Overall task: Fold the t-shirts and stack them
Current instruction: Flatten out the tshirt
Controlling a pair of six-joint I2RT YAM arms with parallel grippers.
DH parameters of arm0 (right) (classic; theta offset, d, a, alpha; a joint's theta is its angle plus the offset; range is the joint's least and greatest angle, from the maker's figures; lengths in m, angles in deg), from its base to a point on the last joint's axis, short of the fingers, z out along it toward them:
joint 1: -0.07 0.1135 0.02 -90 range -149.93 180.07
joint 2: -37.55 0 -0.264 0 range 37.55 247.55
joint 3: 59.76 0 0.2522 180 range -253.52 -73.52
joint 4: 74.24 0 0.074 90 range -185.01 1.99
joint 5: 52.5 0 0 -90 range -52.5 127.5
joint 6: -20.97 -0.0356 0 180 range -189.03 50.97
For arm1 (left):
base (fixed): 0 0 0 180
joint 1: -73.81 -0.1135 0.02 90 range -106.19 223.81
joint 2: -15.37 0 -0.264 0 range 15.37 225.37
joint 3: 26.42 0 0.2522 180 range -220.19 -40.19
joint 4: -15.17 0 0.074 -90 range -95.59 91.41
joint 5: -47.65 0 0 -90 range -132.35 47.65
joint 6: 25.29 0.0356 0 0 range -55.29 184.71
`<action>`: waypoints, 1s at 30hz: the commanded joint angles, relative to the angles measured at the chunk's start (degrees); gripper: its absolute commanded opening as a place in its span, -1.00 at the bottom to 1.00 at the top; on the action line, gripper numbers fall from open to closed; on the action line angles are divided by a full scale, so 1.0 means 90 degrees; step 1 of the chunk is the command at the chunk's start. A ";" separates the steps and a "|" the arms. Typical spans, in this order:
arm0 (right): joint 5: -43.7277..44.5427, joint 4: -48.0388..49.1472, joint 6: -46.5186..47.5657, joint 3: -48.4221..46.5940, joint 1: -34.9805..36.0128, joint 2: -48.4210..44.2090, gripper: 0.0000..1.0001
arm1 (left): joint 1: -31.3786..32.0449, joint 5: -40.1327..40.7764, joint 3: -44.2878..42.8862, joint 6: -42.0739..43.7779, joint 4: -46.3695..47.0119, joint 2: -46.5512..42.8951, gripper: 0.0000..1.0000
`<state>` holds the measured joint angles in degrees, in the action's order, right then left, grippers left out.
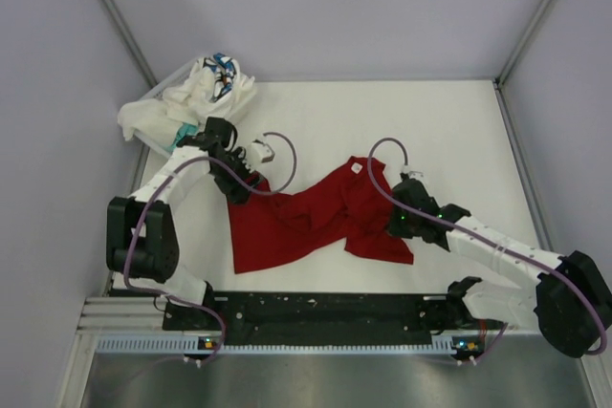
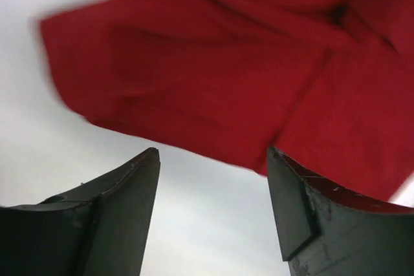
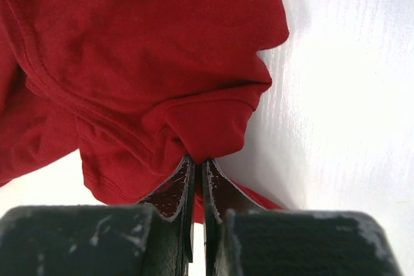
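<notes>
A red t-shirt (image 1: pixel 306 217) lies crumpled across the middle of the white table. My right gripper (image 1: pixel 400 221) is shut on a bunched fold of the red t-shirt (image 3: pixel 194 82) at its right side and pinches it between the fingertips (image 3: pixel 187 172). My left gripper (image 1: pixel 239 188) is open and empty, just above the table at the shirt's upper left corner; in the left wrist view the red t-shirt (image 2: pixel 213 88) lies just beyond the gripper (image 2: pixel 213 156). A heap of white t-shirts (image 1: pixel 191 102) sits at the far left corner.
The white table (image 1: pixel 430 131) is bounded by grey walls at the back and sides. A black rail with the arm bases (image 1: pixel 325 317) runs along the near edge. Purple cables loop over both arms.
</notes>
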<state>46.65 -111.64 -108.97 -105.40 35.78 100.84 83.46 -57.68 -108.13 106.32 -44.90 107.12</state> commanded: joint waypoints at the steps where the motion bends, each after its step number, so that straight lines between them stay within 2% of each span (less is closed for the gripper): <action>1: -0.0079 0.0341 0.0141 -0.0130 -0.0061 0.0136 -1.00 | 0.0051 -0.0844 0.0839 0.1205 -0.1192 -0.0701 0.34; 7: -0.0157 0.0410 0.0161 -0.0130 -0.0051 0.0195 -1.00 | 0.0041 -0.0611 0.1192 0.1325 -0.1115 -0.0273 0.22; 15: -0.0177 0.0419 0.0180 -0.0081 -0.0061 0.0126 -1.00 | 0.0041 -0.0660 0.1016 0.1110 -0.0617 0.0352 0.21; 21: -0.0118 0.0429 0.0200 -0.0061 -0.0061 0.0068 -1.00 | 0.0041 -0.0474 0.1152 0.1129 -0.0510 0.0490 0.21; 23: -0.0099 0.0429 0.0200 -0.0081 -0.0051 0.0058 -1.00 | 0.0041 -0.0387 0.1250 0.1168 -0.0461 0.0480 0.15; 26: -0.0118 0.0410 0.0219 -0.0139 -0.0061 0.0058 -1.00 | 0.0041 -0.0405 0.1270 0.1188 -0.0616 0.0470 -0.23; 30: -0.0118 0.0322 0.0249 -0.0276 -0.0061 -0.0117 -1.00 | 0.0041 -0.0572 0.1133 0.1246 -0.1016 0.0237 -1.00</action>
<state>45.16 -109.98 -107.59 -105.40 35.78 102.39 83.98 -61.00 -97.44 116.04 -50.58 110.79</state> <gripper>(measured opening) 0.014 0.154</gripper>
